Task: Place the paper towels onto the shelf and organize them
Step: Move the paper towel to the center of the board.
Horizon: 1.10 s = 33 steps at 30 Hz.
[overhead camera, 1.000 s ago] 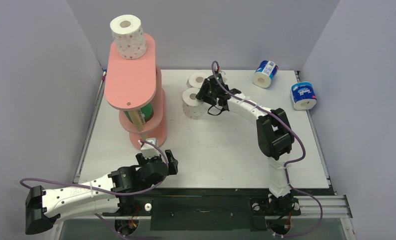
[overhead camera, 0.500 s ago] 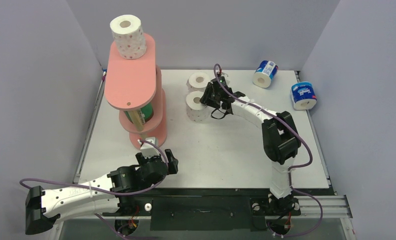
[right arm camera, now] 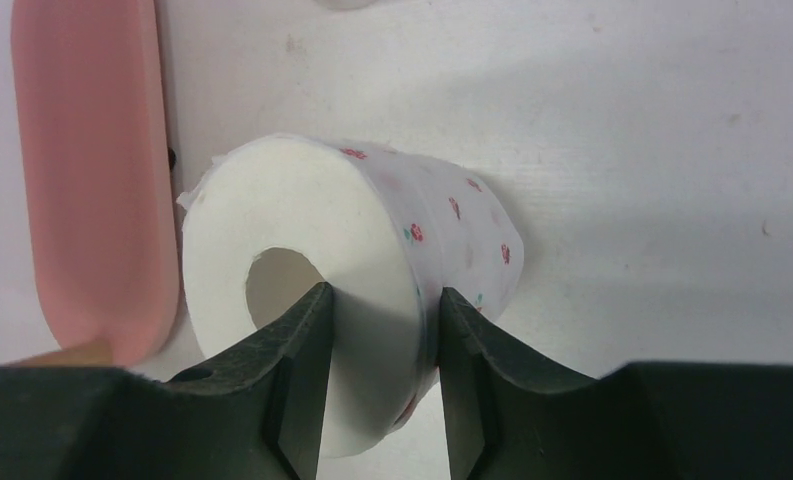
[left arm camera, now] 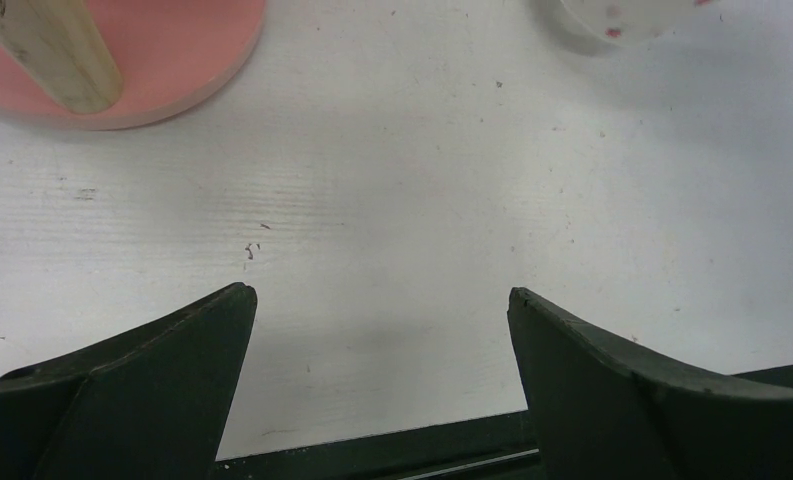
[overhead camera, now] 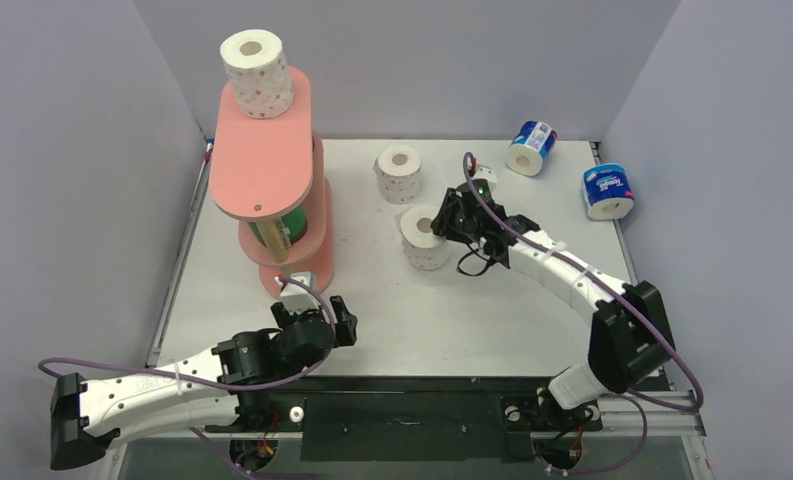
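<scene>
My right gripper (overhead camera: 445,222) (right arm camera: 377,300) is shut on a white red-dotted paper towel roll (overhead camera: 424,237) (right arm camera: 322,300): one finger sits in its core, the other outside its wall. A second dotted roll (overhead camera: 399,173) stands behind it on the table. A third dotted roll (overhead camera: 256,72) stands on the top board of the salmon-pink shelf (overhead camera: 263,150), and a green-wrapped roll (overhead camera: 290,222) sits on a lower tier. Two blue-white wrapped rolls (overhead camera: 530,147) (overhead camera: 608,190) lie at the back right. My left gripper (overhead camera: 317,312) (left arm camera: 382,300) is open over bare table near the shelf's base (left arm camera: 122,60).
Grey walls enclose the table on three sides. A black rail (overhead camera: 402,415) runs along the near edge by the arm bases. A purple cable (overhead camera: 172,375) loops over the left arm. The shelf's bottom board (right arm camera: 92,170) shows at the left of the right wrist view.
The right gripper has closed on the dotted roll and carried it right and toward the near edge, away from the second dotted roll. The left arm has not moved.
</scene>
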Each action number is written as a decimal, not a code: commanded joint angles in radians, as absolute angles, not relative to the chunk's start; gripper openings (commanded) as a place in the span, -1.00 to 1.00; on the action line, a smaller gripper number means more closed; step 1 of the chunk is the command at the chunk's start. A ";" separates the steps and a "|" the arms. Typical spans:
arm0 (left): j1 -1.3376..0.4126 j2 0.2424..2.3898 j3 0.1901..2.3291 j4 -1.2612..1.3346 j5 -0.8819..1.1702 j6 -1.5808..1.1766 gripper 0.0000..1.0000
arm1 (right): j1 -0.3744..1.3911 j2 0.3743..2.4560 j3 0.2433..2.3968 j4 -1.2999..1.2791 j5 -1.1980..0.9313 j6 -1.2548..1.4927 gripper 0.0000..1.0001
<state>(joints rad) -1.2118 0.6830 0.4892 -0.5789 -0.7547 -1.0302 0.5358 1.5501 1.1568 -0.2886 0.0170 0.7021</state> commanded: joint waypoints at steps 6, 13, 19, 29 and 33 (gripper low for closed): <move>-1.216 0.678 0.534 -0.538 -0.767 -1.012 0.95 | 0.611 1.266 0.858 -0.297 0.091 0.649 -0.60; -1.217 0.724 0.550 -0.507 -0.755 -0.997 0.95 | 0.645 1.166 0.745 -0.317 0.100 0.662 -0.60; -1.216 0.770 0.575 -0.499 -0.764 -0.977 0.95 | 0.663 1.129 0.784 -0.415 0.182 0.657 0.29; -1.217 0.860 0.643 -0.470 -0.782 -0.894 0.93 | 0.672 1.080 0.906 -0.583 0.321 0.764 0.92; -1.217 0.885 0.655 -0.495 -0.835 -1.003 0.93 | 0.568 1.042 0.849 -0.532 0.154 0.762 0.96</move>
<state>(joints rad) -1.2121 0.8738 0.6033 -0.5156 -0.7696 -0.9344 0.6575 1.0889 0.8696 -0.5388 0.2474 0.7387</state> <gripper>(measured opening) 0.966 0.973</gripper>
